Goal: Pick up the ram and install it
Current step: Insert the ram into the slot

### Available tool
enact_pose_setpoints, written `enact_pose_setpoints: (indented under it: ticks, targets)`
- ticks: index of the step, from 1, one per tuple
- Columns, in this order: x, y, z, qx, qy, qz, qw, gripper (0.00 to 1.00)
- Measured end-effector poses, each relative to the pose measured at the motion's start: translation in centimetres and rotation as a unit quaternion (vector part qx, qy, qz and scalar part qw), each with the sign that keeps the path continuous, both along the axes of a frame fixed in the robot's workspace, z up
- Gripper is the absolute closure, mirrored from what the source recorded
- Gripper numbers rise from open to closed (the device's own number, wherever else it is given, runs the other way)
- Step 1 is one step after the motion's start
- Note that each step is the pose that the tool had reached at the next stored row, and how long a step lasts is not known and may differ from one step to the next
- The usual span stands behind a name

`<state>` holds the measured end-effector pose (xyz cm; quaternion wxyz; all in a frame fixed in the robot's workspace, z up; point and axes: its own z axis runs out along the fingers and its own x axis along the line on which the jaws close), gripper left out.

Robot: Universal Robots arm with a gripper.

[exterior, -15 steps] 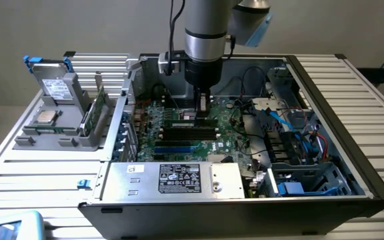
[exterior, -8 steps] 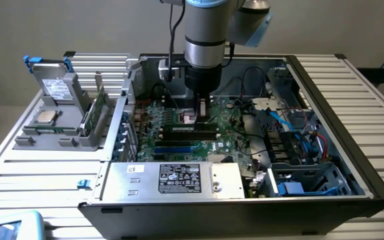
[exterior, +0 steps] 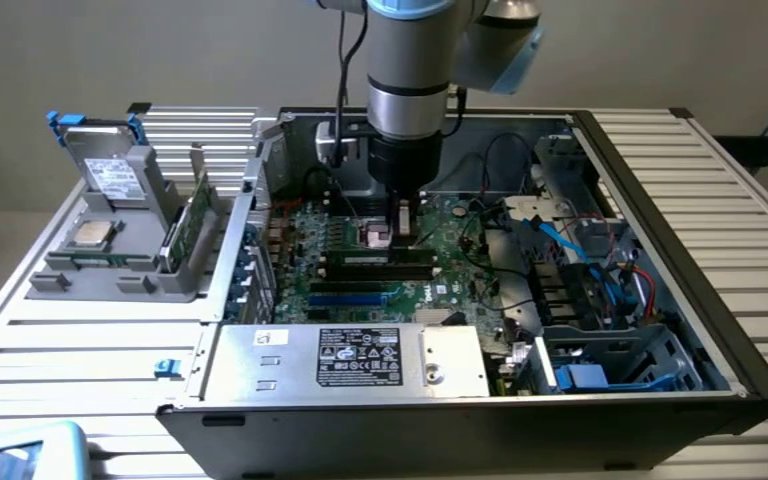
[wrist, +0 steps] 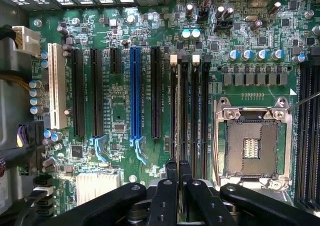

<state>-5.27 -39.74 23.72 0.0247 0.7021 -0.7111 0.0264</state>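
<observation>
1. Here, at the end of the arm point(exterior: 404, 70): the gripper point(exterior: 394, 235), lowered into the open computer case point(exterior: 464, 430) and closed.
2. From the wrist: the same gripper point(wrist: 178, 165), its two black fingertips point(wrist: 171, 168) drawn nearly together with the ram held edge-on between them.
3. Right under those fingertips: the ends of the black memory slots point(wrist: 196, 110), four side by side and parallel, two of them with a white latch at one end. In the exterior view, the same slots point(exterior: 381, 262) as a dark band just below the gripper.
4. Just beside the slots: the processor socket point(wrist: 251, 148), open, with a metal frame around it.
5. On the slots' other side, all parallel to them: a black slot, then a blue slot point(wrist: 135, 90), more black ones and a white slot point(wrist: 56, 90).
6. Beneath all of this: the green motherboard point(wrist: 117, 93), flat on the floor of the case.
7. Nearer the exterior camera than the gripper: a silver power supply point(exterior: 357, 358) with a black label, along the front wall.
8. Outside the case, at the exterior view's left and well apart from the gripper: a green board on its long edge in a grey holder point(exterior: 77, 283), with the case's side wall between the two.
9. In the same holder: a square silver processor chip point(exterior: 92, 235), flat, near the green board, and behind it a drive point(exterior: 111, 172) upright with blue tabs.
10. Under holder and case: a slatted white table point(exterior: 77, 350).
</observation>
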Motion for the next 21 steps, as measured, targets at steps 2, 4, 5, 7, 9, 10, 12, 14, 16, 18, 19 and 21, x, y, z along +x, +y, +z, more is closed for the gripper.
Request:
enact_pose_setpoints:
  ticks: [2, 4, 5, 7, 9, 10, 12, 14, 16, 18, 19, 21]
  targets:
    - [0.0, -0.02, -0.04, 0.0, 0.0, 0.0, 1.0, 0.87]
    - [-0.01, -0.07, -0.14, 0.0, -0.0002, 0.0, 1.0, 0.87]
    - [-0.01, -0.1, -0.19, 0.0, -0.0003, 0.0, 1.0, 0.87]
    - [-0.01, -0.18, -0.28, 0.0, -0.0006, 0.0, 1.0, 0.87]
    - [-0.06, -0.21, -0.36, 0.0, -0.0015, 0.0, 1.0, 0.87]
    - [-0.08, -0.22, -0.39, -0.0001, -0.0021, 0.0, 1.0, 0.87]
    - [-0.18, -0.22, -0.46, -0.0001, -0.0032, 0.0, 1.0, 0.87]
    - [-0.28, -0.22, -0.51, -0.0001, -0.0046, 0.0, 1.0, 0.87]
    - [-0.28, -0.22, -0.58, 0.0, -0.0058, 0.0, 1.0, 0.87]
    - [-0.29, -0.23, -0.63, 0.0, -0.0063, 0.0, 1.0, 0.87]
    - [-0.29, -0.23, -0.65, -0.0001, -0.0066, 0.0, 1.0, 0.87]
    - [-0.29, -0.23, -0.71, 0.0, -0.007, 0.0, 1.0, 0.87]
